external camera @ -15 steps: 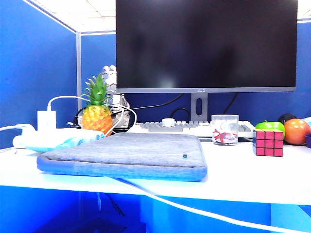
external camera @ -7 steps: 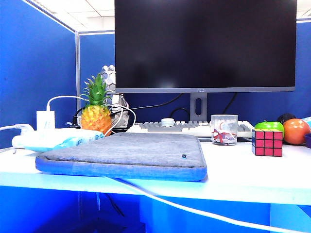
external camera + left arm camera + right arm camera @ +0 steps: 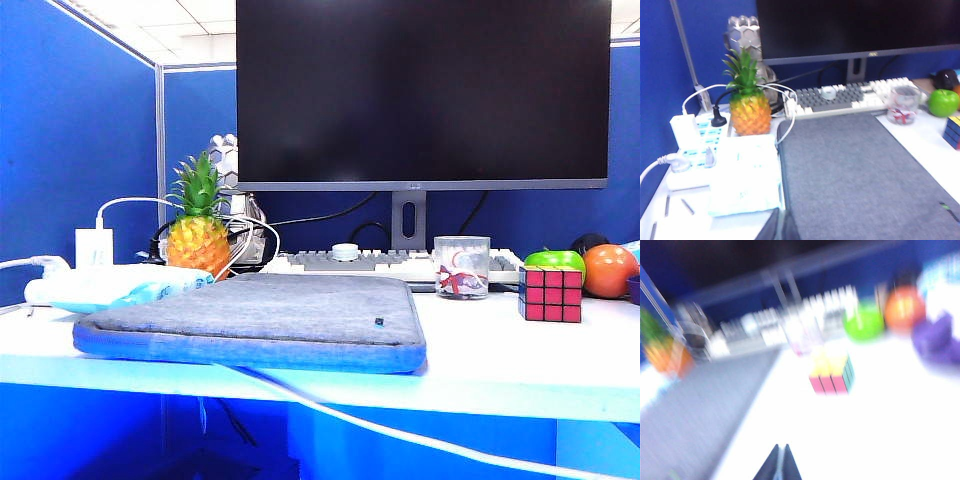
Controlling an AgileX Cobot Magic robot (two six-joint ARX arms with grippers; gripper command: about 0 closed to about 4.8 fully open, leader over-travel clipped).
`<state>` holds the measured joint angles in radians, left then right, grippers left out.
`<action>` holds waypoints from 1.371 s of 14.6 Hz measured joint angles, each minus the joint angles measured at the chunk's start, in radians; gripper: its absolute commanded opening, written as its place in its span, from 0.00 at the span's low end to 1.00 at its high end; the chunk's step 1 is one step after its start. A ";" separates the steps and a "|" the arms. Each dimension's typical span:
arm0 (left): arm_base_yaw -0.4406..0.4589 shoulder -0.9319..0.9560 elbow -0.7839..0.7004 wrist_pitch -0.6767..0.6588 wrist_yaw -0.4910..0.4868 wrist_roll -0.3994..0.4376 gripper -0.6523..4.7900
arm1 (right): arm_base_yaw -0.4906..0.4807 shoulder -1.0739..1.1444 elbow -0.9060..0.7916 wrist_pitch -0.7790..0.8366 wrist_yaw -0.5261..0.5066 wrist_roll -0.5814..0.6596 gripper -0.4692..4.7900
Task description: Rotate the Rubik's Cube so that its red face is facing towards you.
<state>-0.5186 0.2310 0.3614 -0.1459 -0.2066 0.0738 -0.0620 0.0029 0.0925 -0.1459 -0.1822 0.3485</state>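
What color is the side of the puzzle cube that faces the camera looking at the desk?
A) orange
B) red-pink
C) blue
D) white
B: in the exterior view the Rubik's Cube, standing on the desk in front of the green apple, shows nine red-pink squares in a black grid, its red face.

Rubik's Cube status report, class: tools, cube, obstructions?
Left tool shut, empty, short of the sleeve. Right tool shut, empty, short of the cube. Red face fronts camera. Nothing blocking.

Colours you see on the white tabletop (image 3: 520, 365)

Rubik's Cube (image 3: 551, 294): your view shows the red face (image 3: 552, 295), pink-red squares in black grid. Green apple (image 3: 556, 260); grey sleeve (image 3: 270, 315); blue partition (image 3: 75, 130).
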 measured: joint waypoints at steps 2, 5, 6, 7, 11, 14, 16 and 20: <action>0.000 0.000 -0.045 0.032 -0.012 0.001 0.11 | 0.083 0.000 -0.044 0.028 0.047 -0.029 0.09; 0.000 0.000 -0.111 0.044 -0.014 0.001 0.11 | 0.209 -0.001 -0.082 0.032 0.169 -0.061 0.09; 0.000 0.000 -0.122 0.040 -0.014 0.001 0.11 | 0.244 -0.001 -0.082 0.030 0.195 -0.070 0.09; 0.000 0.000 -0.128 0.046 -0.013 0.001 0.11 | 0.261 -0.001 -0.082 0.025 0.221 -0.085 0.09; 0.000 -0.003 -0.190 0.086 0.005 0.001 0.11 | 0.266 -0.001 -0.082 0.025 0.246 -0.108 0.09; 0.000 -0.002 -0.234 0.123 0.031 0.001 0.11 | 0.266 -0.001 -0.082 0.027 0.247 -0.108 0.09; 0.000 -0.002 -0.234 0.155 0.090 0.007 0.11 | 0.266 -0.001 -0.082 0.030 0.250 -0.108 0.09; 0.000 -0.002 -0.246 0.147 0.119 0.023 0.11 | 0.266 -0.001 -0.082 0.030 0.250 -0.108 0.09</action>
<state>-0.5186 0.2287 0.1150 0.0013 -0.0875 0.0971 0.2039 0.0017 0.0105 -0.1162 0.0681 0.2405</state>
